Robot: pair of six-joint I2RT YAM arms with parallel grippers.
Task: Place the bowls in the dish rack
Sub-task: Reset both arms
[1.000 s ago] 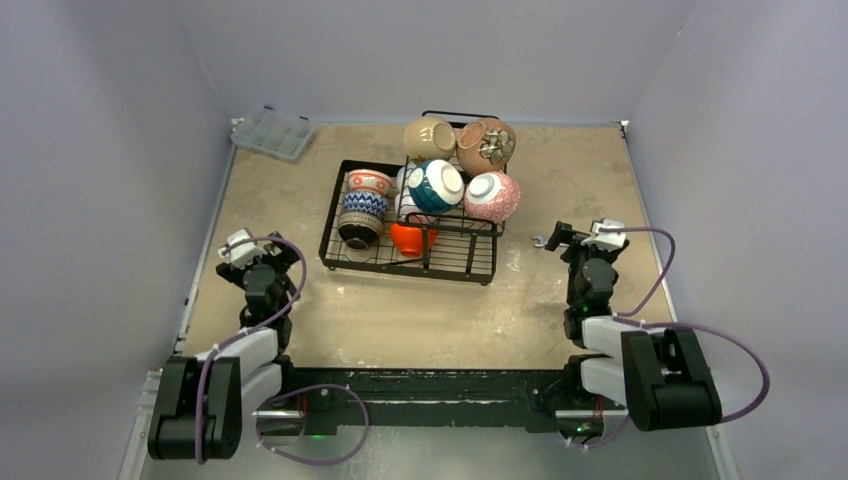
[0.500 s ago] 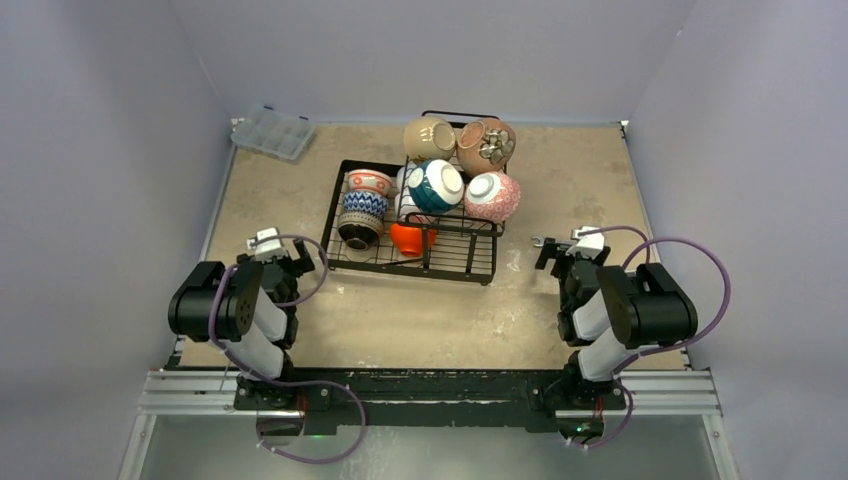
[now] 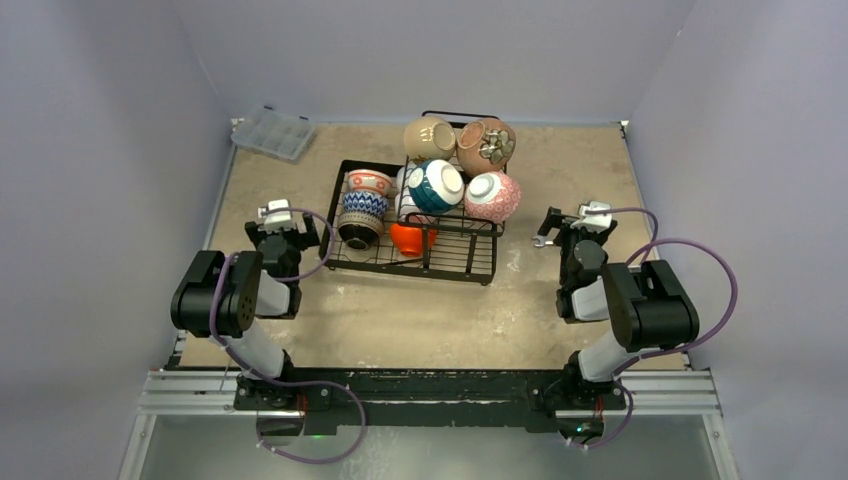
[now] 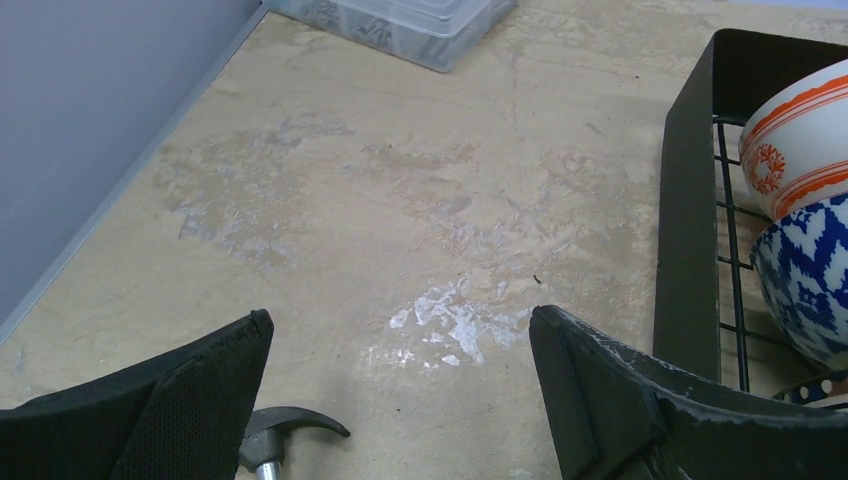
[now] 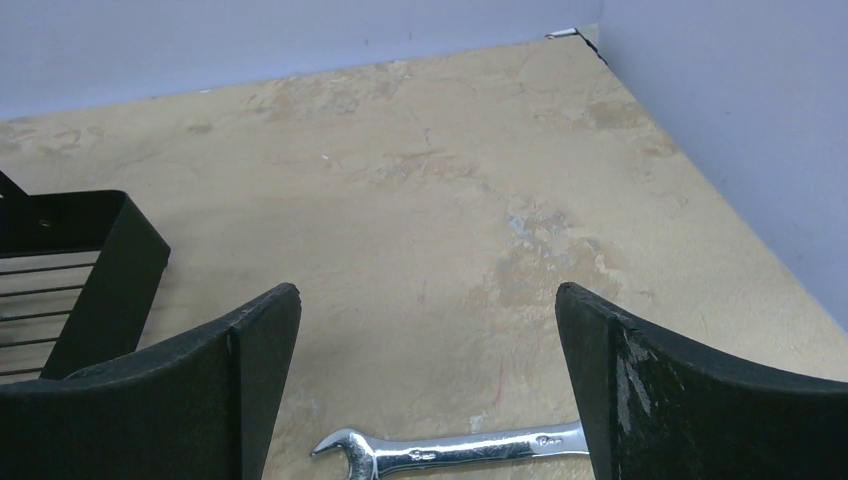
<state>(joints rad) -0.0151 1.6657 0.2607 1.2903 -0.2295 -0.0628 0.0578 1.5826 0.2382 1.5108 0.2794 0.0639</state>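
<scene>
The black wire dish rack (image 3: 470,262) stands mid-table with several bowls in it: tan (image 3: 429,137), brown patterned (image 3: 486,146), teal (image 3: 436,186) and pink (image 3: 492,196) on the raised tier. An orange-striped bowl (image 3: 369,184), a blue-patterned bowl (image 3: 364,205), a dark one (image 3: 357,229) and an orange one (image 3: 411,238) sit on the base. My left gripper (image 3: 284,232) stands open just left of the rack, holding nothing. The left wrist view shows the gripper (image 4: 400,330), the rack wall (image 4: 688,250) and the striped bowl (image 4: 800,140). My right gripper (image 3: 575,228) is open and empty to the right of the rack (image 5: 105,270).
A clear plastic compartment box (image 3: 272,132) lies at the back left corner. A steel wrench (image 5: 450,450) lies on the table under the right gripper (image 5: 428,300). A hammer claw (image 4: 280,432) shows by the left finger. Walls enclose the table on three sides.
Both arms have folded up and their grippers moved forward; the left one shifted right, closer to the rack's left edge. Both stayed open. The bowls have not moved.
</scene>
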